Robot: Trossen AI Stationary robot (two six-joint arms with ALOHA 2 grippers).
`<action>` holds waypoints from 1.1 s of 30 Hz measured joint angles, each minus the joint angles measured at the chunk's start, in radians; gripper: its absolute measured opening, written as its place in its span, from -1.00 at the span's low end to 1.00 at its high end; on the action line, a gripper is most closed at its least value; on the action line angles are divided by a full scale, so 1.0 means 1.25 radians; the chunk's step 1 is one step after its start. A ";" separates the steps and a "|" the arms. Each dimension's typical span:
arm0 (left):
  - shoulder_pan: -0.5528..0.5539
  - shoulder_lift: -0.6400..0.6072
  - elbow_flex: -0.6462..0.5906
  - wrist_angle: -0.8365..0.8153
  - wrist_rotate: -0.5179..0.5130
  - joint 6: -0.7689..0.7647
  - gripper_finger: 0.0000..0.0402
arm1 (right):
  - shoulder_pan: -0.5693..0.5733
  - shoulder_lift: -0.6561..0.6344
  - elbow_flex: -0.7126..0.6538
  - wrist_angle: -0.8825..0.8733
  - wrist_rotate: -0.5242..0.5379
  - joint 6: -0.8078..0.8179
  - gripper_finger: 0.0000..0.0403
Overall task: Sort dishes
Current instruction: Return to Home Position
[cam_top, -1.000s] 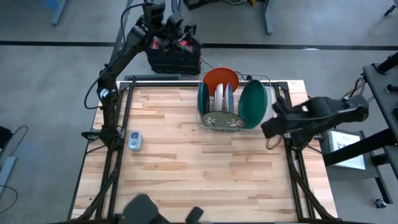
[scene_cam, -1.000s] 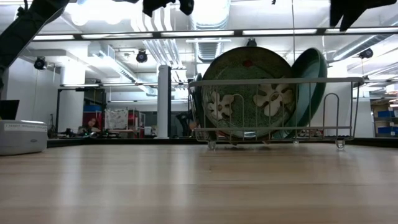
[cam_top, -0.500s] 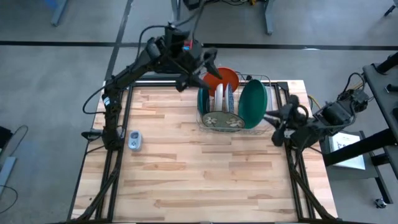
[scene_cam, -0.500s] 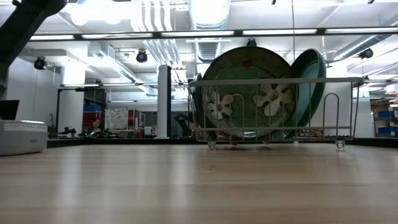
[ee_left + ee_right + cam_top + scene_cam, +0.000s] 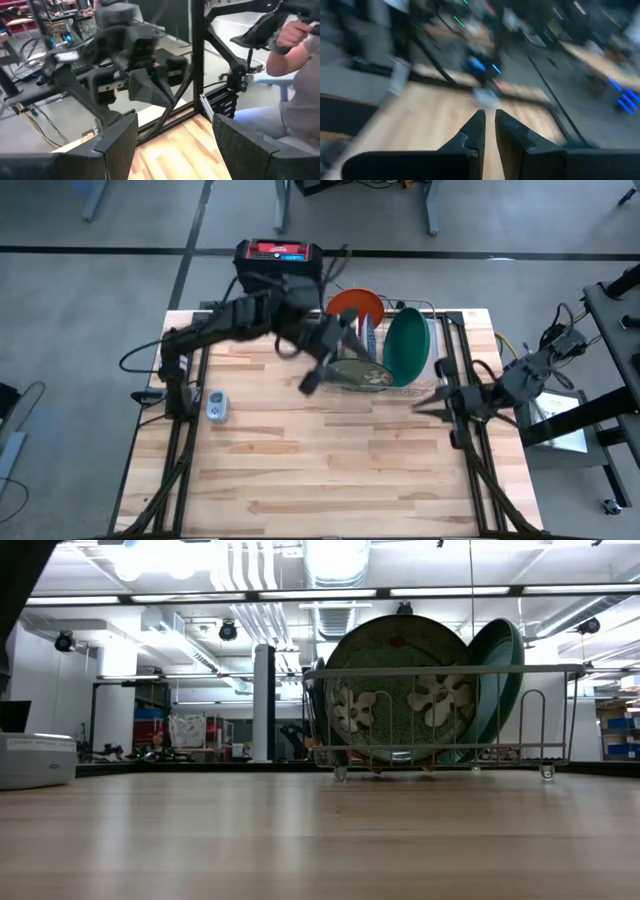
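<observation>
Left jaws: the left gripper [image 5: 174, 120] is standing partly open, its two fingers apart with nothing between them.
Right jaws: the right gripper [image 5: 489, 114] is showing only a narrow slit between its fingers, and it is gripping nothing.
Dishes and jaws: the dishes [image 5: 400, 690] are all sitting in the wire rack [image 5: 440, 670] at the far side of the table [image 5: 300, 470]. The left gripper is hanging above the rack's left half without touching anything. The right gripper is hovering at the table's right edge, near the rack's near right corner and apart from it.
Rack contents: everything is standing on edge. The olive floral plate [image 5: 360, 376] is facing the near side. The dark green plate [image 5: 405, 345] is leaning at the right, the blue patterned plate [image 5: 370, 335] is sitting in the middle, and the orange bowl [image 5: 355, 304] is at the back.
Left arm: it is stretching from its base at the table's left edge diagonally across to the rack.
Right arm: it is raised along the right edge, with its fingers pointing in over the wood.
Table extras: a small grey box [image 5: 215, 406] is resting near the left edge.
Room: a person [image 5: 300, 100] in grey is showing beyond the table.
</observation>
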 joint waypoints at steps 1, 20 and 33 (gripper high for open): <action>-0.024 -0.001 0.000 0.002 -0.025 0.001 0.23 | 0.000 -0.011 -0.024 0.056 -0.048 -0.032 -0.87; -0.252 -0.011 -0.330 0.492 -0.283 -0.022 0.23 | -0.082 0.130 -0.111 0.413 -0.357 -0.236 -0.99; -0.276 -0.291 -0.830 0.784 -0.505 0.011 0.23 | -0.245 0.210 -0.110 0.522 -0.507 -0.264 -1.00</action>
